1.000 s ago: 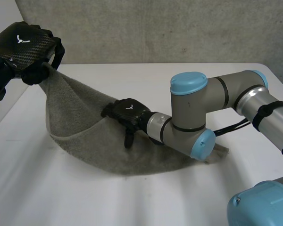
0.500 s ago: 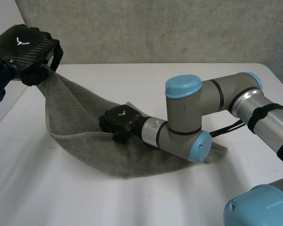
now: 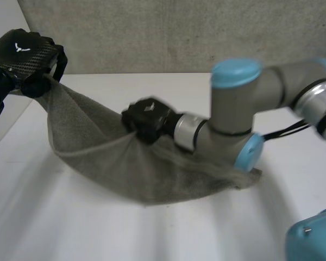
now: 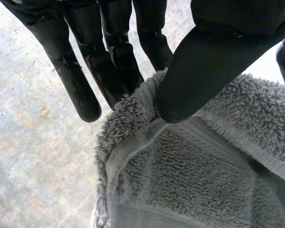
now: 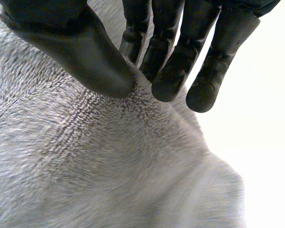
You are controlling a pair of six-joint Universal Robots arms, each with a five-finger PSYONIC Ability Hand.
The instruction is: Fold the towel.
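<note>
Fingers and thumb of the right hand now pinch the grey towel near its middle, raising it off the white table. The left hand keeps the far-left corner clamped, so the fold is beginning.

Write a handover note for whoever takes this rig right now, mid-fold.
Left hand: shut on a towel corner, thumb against fingers, raised off the table.
Right hand: pinching the towel near its middle, also lifted.
Towel sags between the hands; its other end lies on the table by the right arm.
Done: both grips. Left: no fold laid yet; probably carry the lifted part over and lay it flat.
</note>
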